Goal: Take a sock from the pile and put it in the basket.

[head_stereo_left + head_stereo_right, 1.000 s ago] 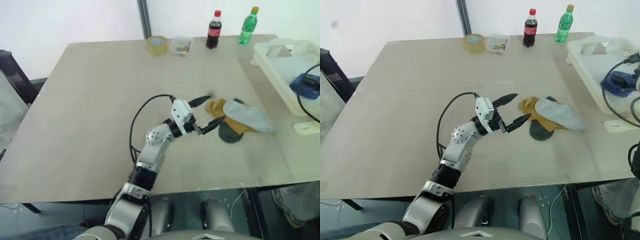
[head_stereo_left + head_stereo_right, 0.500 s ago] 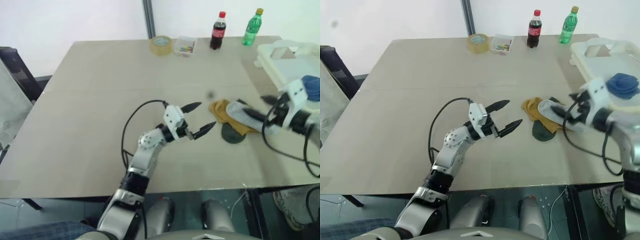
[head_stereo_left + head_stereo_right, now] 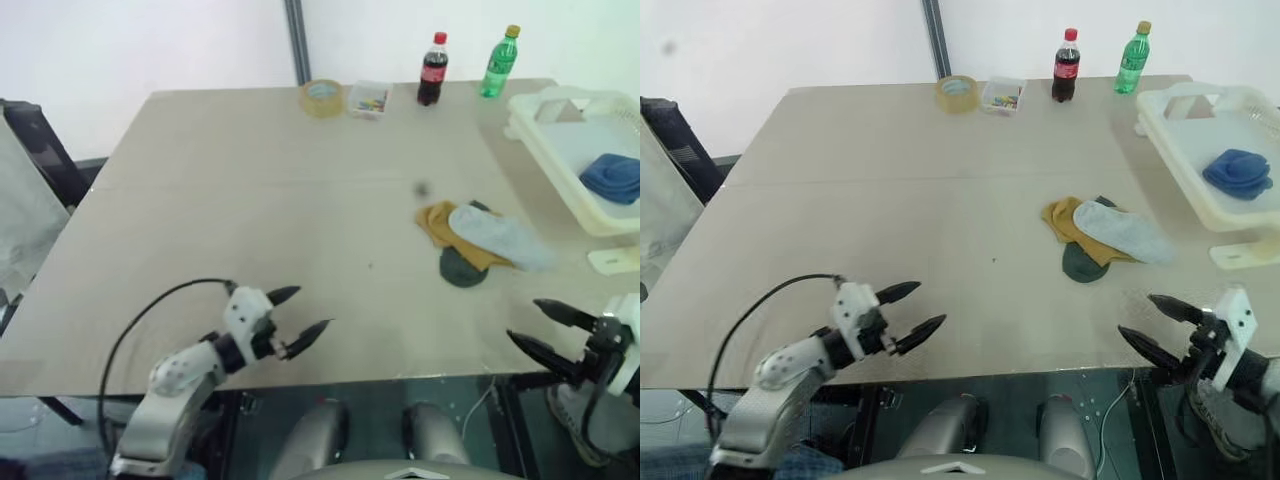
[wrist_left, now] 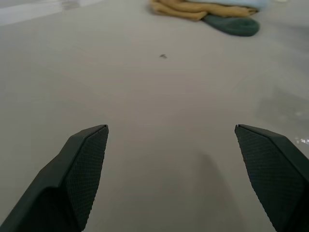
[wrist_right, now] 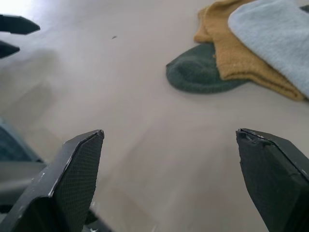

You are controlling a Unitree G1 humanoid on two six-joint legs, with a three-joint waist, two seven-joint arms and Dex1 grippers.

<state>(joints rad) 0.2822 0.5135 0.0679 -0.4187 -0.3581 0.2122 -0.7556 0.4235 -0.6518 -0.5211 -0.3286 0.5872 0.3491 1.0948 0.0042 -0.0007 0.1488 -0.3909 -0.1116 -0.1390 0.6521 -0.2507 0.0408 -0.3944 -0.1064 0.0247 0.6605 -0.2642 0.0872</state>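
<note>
Broad tan table (image 3: 890, 200), bare across centre and left of frame. At right edge, cream basket (image 3: 1160, 130) holding the blue sock (image 3: 1237, 172). Right of centre, the pile (image 3: 1102, 233), well apart from both arms. Near bottom edge: left gripper (image 3: 910, 313) and right gripper (image 3: 1152, 322), both spread wide, empty.

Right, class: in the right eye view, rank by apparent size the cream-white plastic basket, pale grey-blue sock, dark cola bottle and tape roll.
1. Cream-white plastic basket
2. Pale grey-blue sock
3. Dark cola bottle and tape roll: look alike, both far off, so unranked.
</note>
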